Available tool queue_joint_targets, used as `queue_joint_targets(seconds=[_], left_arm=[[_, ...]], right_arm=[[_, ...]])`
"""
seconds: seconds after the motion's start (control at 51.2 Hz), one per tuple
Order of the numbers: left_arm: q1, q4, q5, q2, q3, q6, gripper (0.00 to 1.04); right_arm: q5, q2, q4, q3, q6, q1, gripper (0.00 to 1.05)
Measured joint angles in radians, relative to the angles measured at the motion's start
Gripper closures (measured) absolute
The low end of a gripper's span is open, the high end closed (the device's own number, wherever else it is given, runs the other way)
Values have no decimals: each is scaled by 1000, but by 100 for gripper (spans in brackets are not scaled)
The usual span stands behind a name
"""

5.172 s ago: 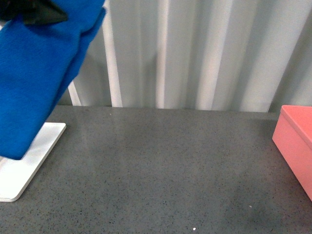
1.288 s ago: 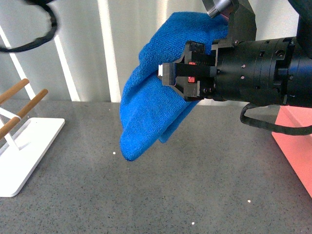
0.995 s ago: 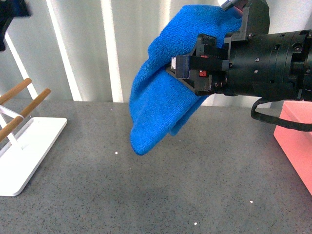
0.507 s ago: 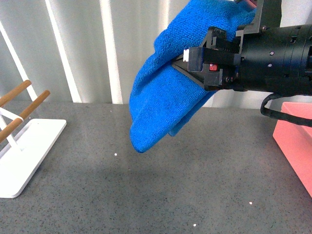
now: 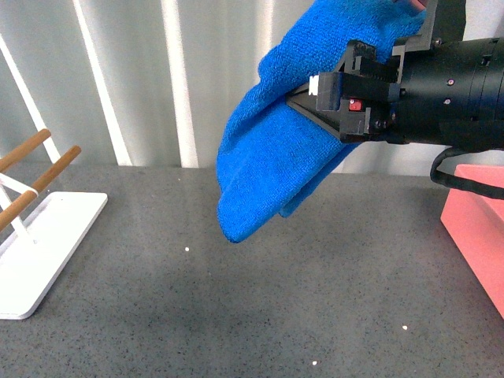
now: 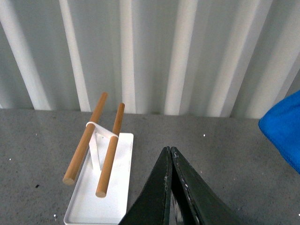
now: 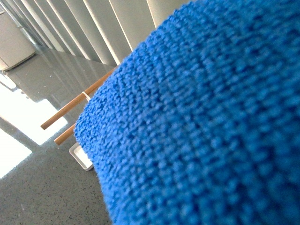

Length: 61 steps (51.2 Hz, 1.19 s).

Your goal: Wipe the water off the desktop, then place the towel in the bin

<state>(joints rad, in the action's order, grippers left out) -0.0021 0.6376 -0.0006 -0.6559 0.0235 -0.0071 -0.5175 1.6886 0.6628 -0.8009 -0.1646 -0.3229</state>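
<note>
Towel (image 5: 272,161) shifted rightward, clamped in right tool (image 5: 315,98)

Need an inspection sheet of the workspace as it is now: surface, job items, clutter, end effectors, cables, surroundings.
Surface: desktop is dark grey and speckled, with a few small white specks; cannot tell if they are water.
Job's things: towel hangs in the air and appears clear of the desktop. The bin is at the right edge, partly in view, its inside not visible.
Clutter: white rack with two wooden rods, at the left.
End effectors: right end effector shut on the towel; left end effector shut, empty.
Cables: black cable loops under the right arm.
Surroundings: ribbed wall behind.
</note>
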Motion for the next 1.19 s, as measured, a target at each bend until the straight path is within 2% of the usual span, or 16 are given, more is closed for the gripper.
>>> queue_joint_targets(seconds=[0.566, 1.132, 1.191], left_arm=[[0, -303, 0, 324, -1, 0, 101], [0, -463, 0, 484, -1, 0, 101], [0, -566, 0, 561, -1, 0, 101]], right_arm=[[24, 6, -26, 15, 40, 3, 99], [45, 8, -44, 19, 62, -1, 99], [46, 10, -45, 20, 65, -1, 99]])
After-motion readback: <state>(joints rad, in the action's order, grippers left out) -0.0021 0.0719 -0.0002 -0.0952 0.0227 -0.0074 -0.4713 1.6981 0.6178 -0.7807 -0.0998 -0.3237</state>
